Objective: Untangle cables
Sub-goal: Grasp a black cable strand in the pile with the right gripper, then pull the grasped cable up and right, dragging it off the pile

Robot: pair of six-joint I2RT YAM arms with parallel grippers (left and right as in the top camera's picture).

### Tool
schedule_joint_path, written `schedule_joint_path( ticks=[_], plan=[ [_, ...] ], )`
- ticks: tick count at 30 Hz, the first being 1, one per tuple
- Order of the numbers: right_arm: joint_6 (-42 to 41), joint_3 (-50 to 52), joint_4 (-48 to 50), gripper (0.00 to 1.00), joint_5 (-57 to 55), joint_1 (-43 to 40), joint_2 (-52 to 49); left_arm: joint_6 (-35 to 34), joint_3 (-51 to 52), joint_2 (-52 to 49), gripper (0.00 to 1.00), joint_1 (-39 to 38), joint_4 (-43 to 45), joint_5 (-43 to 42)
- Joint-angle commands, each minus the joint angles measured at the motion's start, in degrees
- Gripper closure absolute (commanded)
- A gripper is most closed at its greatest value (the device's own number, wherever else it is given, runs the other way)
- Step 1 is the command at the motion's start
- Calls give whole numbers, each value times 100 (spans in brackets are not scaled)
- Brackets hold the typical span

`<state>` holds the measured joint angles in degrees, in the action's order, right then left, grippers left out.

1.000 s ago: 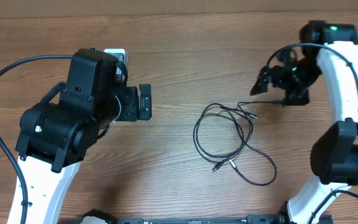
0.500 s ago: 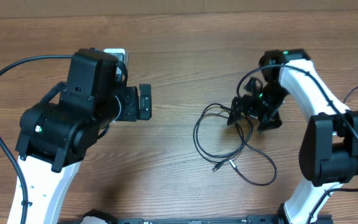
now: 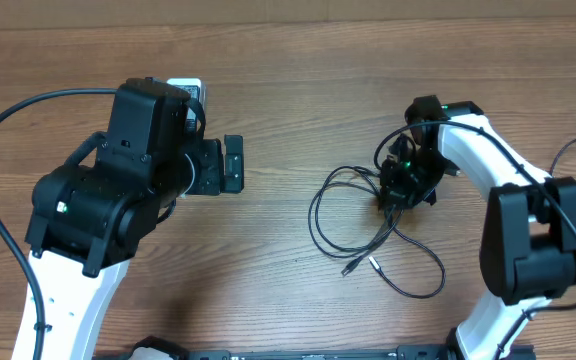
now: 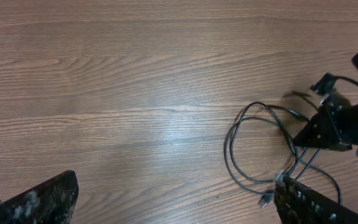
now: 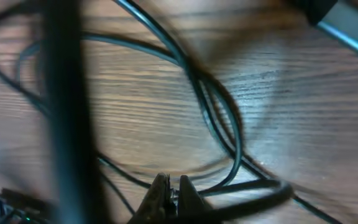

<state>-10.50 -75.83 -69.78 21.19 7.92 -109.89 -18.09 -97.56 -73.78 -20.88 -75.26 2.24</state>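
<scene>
Cables (image 3: pixel 314 215) spread in loose overlapping loops on the table (image 3: pixel 288 80), right of centre, two small plugs at the near side. Right gripper (image 3: pixel 393 195) down on the tangle's upper right edge, touching the cords. In the right wrist view, fingertips (image 5: pixel 160 190) drawn close together just beside a cord; cannot tell whether any is pinched. Left gripper (image 3: pixel 233 163) well apart from the cables, over bare wood, jaws spread wide.
</scene>
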Motion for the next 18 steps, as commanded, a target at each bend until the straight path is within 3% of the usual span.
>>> schedule_joint_path(
  ticks=[1,11,18],
  plan=[
    [-201,-192,0,96,55,11,874,-15,-122,-4,0,31,9,55],
    [-160,-1405,-264,96,111,11,2592,-15,-122,-4,0,31,9,55],
    [-197,-2590,503,96,385,11,3547,-15,-122,-4,1,31,9,55]
  ],
)
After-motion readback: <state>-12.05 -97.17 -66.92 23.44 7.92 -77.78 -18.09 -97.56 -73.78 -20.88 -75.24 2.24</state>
